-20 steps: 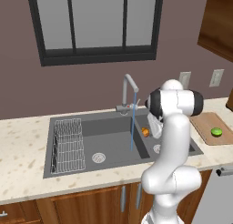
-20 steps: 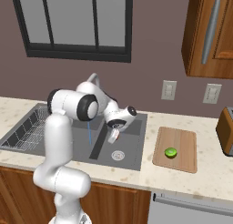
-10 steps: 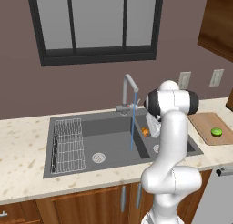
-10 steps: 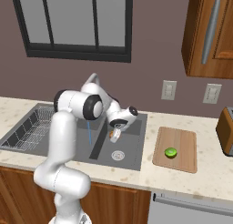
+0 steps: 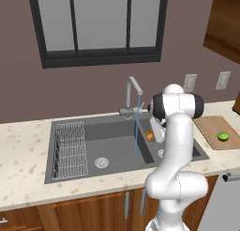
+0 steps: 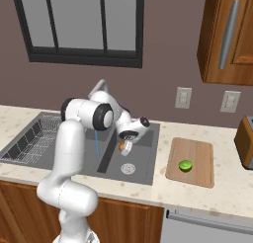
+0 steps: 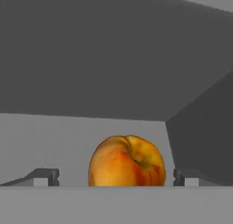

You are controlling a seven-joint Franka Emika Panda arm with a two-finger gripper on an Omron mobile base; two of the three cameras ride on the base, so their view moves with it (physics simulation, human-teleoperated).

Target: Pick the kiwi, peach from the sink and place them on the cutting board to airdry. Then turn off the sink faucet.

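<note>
Grey sink (image 7: 113, 82) walls are surrounding my tool (image 7: 116, 177), which I'm holding wide so the peach (image 7: 127, 161) is sitting squarely between its tips (kiwi (image 6: 185, 165) is already airing on the cutting board (image 6: 197, 153)).

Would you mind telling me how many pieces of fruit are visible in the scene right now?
2. The kiwi lies on the cutting board right of the sink. The peach sits in the sink's right basin, between the open gripper's fingers. More could be hidden behind the arm.
</note>
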